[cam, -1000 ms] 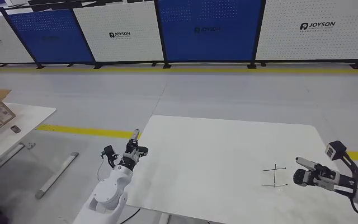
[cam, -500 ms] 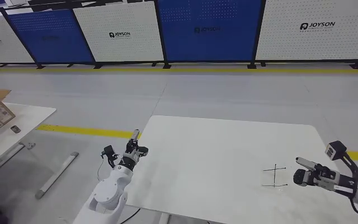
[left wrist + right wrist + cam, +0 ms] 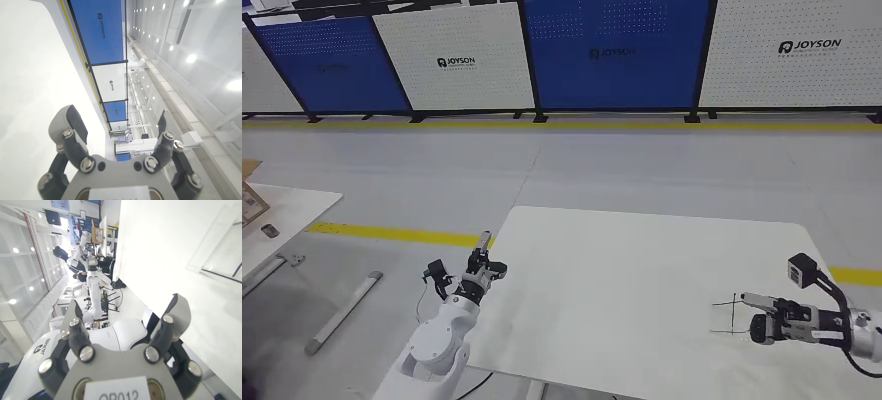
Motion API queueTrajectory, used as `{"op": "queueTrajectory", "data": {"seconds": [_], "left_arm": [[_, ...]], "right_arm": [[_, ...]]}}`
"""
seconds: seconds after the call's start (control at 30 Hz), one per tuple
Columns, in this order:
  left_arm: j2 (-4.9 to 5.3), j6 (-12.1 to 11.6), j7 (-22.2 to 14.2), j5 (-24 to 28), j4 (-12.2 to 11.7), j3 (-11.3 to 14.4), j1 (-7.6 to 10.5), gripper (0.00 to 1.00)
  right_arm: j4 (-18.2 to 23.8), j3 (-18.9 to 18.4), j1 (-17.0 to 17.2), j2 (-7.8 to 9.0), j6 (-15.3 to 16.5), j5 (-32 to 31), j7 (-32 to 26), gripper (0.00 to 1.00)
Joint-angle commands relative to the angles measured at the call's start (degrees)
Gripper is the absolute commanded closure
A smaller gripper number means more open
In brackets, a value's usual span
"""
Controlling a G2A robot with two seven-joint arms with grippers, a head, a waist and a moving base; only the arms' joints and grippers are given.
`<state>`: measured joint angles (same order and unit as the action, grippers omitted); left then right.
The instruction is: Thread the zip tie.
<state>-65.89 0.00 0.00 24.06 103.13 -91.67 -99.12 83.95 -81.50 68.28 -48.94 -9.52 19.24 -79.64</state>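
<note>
Jaws of the left gripper (image 3: 482,247) stand spread at the left edge of the desk (image 3: 642,270), well apart from the zip tie (image 3: 724,301). Its thin black strands lie crossed at lower right, just left of the right gripper (image 3: 748,314), which is likewise spread and much nearer.

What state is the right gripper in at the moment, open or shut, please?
Open: the right gripper shows its two fingers wide apart in its wrist view, nothing held between them.

The table (image 3: 642,270) is smooth matt white, the left claw (image 3: 117,109) dull grey metal with ribbed black pads (image 3: 77,121).
</note>
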Motion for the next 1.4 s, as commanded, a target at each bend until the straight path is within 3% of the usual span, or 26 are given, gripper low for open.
{"op": "queueTrajectory", "data": {"seconds": [0.0,0.33,0.4,0.63,0.77,0.9,1.37], "left_arm": [[0.0,0.0,0.0,0.0,0.0,0.0,0.0,0.0],[0.0,0.0,0.0,0.0,0.0,0.0,0.0,0.0],[0.0,0.0,0.0,0.0,0.0,0.0,0.0,0.0],[0.0,0.0,0.0,0.0,0.0,0.0,0.0,0.0],[0.0,0.0,0.0,0.0,0.0,0.0,0.0,0.0],[0.0,0.0,0.0,0.0,0.0,0.0,0.0,0.0],[0.0,0.0,0.0,0.0,0.0,0.0,0.0,0.0]], "right_arm": [[-0.09,0.09,-0.1,0.05,-0.11,0.23,0.0,0.0],[-0.09,0.09,-0.1,0.05,-0.11,0.23,0.0,0.0],[-1.52,-0.86,-0.1,0.21,-1.95,-0.12,1.53,0.0],[-0.2,-5.31,0.54,2.09,-9.96,-6.89,0.3,0.0],[-1.89,-2.95,-0.11,2.94,-9.96,-10.14,0.0,0.0],[-6.01,3.04,-3.96,3.27,-9.96,-8.77,0.0,0.0],[-6.01,3.04,-3.96,3.27,-9.96,-8.77,0.0,0.0]]}}
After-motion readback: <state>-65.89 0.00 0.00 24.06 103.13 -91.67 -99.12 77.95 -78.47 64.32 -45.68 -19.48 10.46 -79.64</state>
